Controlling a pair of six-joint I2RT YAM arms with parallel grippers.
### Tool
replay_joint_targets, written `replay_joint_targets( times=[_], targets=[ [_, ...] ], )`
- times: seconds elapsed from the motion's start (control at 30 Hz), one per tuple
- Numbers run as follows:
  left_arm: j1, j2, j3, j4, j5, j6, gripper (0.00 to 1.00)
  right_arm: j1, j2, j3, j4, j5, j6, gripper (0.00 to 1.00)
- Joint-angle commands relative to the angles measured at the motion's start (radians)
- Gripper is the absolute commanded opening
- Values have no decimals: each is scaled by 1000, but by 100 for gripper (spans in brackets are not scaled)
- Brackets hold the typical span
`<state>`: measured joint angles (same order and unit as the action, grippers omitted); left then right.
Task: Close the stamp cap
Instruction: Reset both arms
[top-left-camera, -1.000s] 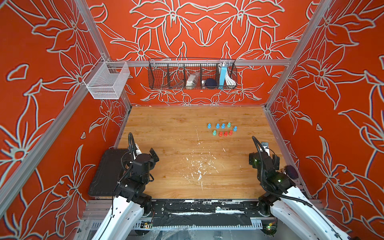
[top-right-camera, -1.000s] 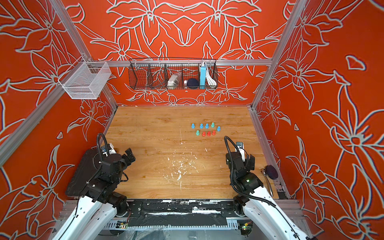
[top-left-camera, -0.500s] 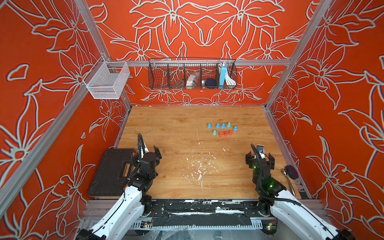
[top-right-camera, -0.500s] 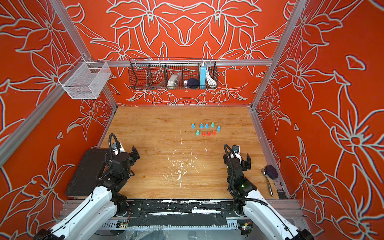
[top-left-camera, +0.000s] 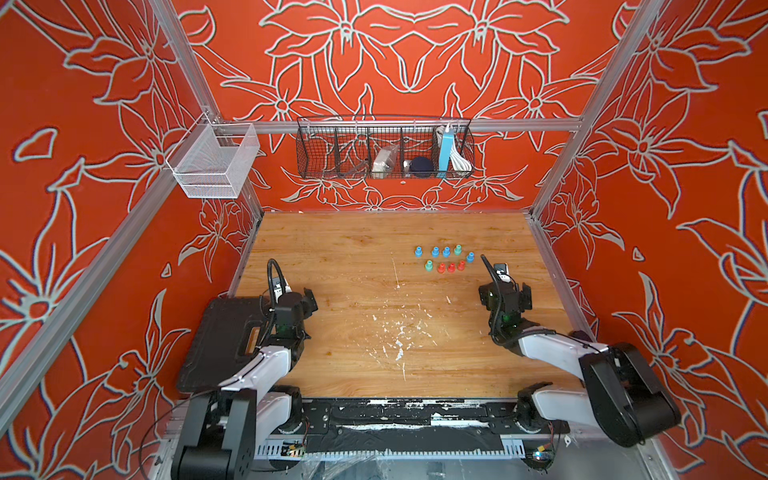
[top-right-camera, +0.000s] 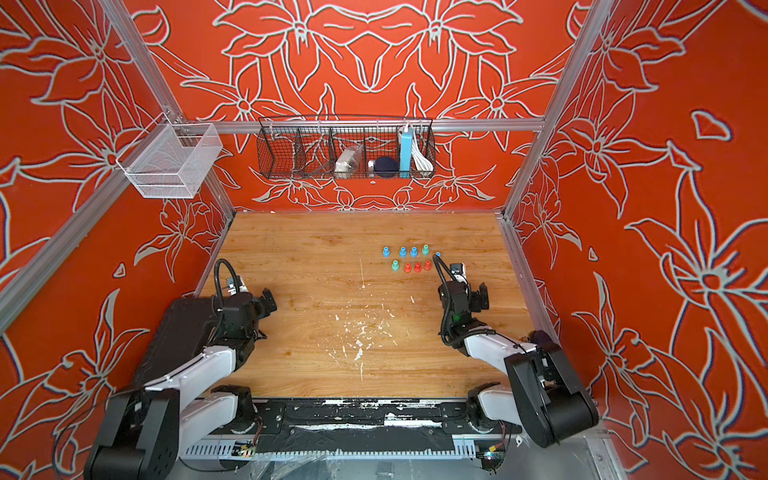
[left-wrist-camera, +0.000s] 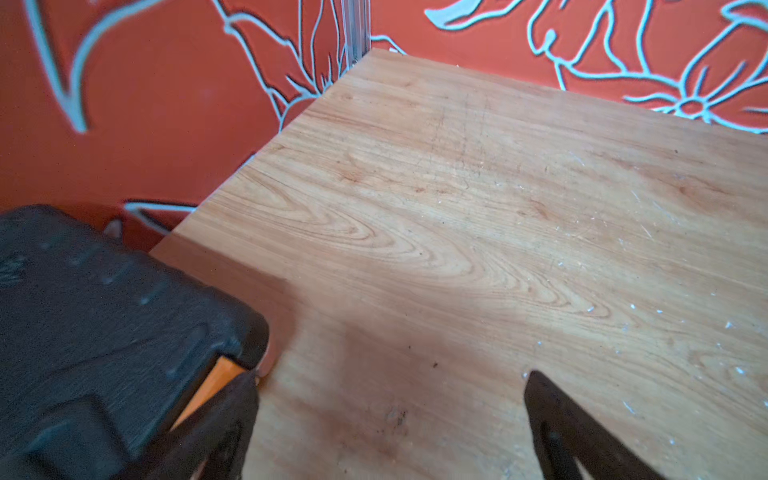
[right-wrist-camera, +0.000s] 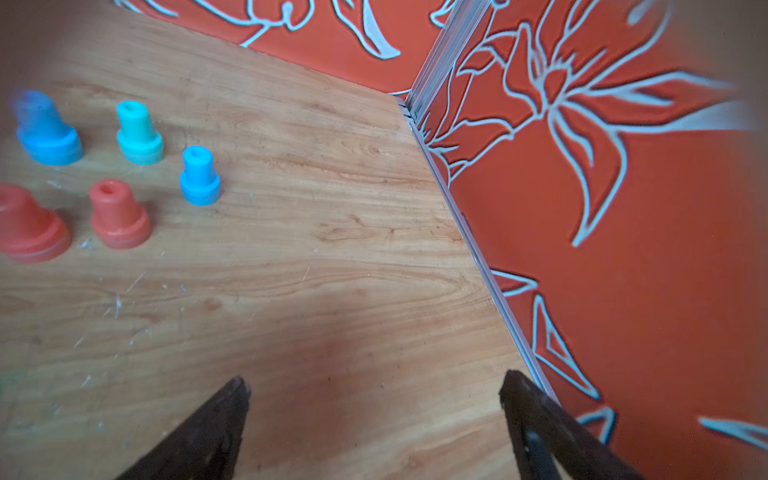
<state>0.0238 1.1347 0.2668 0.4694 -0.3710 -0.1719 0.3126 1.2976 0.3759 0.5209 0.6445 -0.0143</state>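
Nine small coloured stamps (top-left-camera: 446, 258) stand upright in a loose cluster on the wooden worktop (top-left-camera: 353, 291), right of its middle and towards the far side. The farther row has three blue, a teal and a blue one. The nearer row has a green one and three red ones. Whether any cap sits apart from its stamp is too small to tell in both top views. The right hand (top-left-camera: 504, 291) hovers over the worktop near its right edge, just nearer than the cluster and a little to its right, jaws spread wide and grasping nothing. Its wrist view shows its two dark fingertips (right-wrist-camera: 237, 395) far apart over bare wood. In that view a blue stamp (right-wrist-camera: 199, 176), a teal stamp (right-wrist-camera: 139, 133) and a red stamp (right-wrist-camera: 118, 216) stand beyond them, apart from each other and untouched (two more at the picture's edge are blurred). The left hand (top-left-camera: 309, 297) is over the near-left part of the worktop, well apart from the stamps, likewise released and empty. Its wrist view shows its fingers (left-wrist-camera: 552, 415) parted, one of them just beside the corner of a black case (top-left-camera: 220, 340) that lies along the left edge, with an orange strip showing at that corner. On the far wall hangs a black wire basket (top-left-camera: 332, 151) holding a few items, and a white mesh basket (top-left-camera: 212, 164) hangs on the left wall.
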Motion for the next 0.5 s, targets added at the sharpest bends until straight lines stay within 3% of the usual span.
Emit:
replay_joint_targets(
  times=[0.0,0.07,0.17,0.23,0.4,0.47],
  targets=[
    [21,58,47,90,80,14,100,-41,28,33,61,-43,-22,97],
    [25,108,19,194,64,14,100,-47,46,33,97,-33,-39,97],
    [28,140,37,192,101,26,100,-59,124,-60,394,-19,-78,97],
    [28,148,41,192,115,33,100,-61,85,-40,267,-22,-37,97],
    [27,194,41,245,227,85,100,-77,77,-66,318,-46,-36,97],
    [25,275,14,387,253,104,100,-77,75,-65,309,-47,-32,97]
  ],
)
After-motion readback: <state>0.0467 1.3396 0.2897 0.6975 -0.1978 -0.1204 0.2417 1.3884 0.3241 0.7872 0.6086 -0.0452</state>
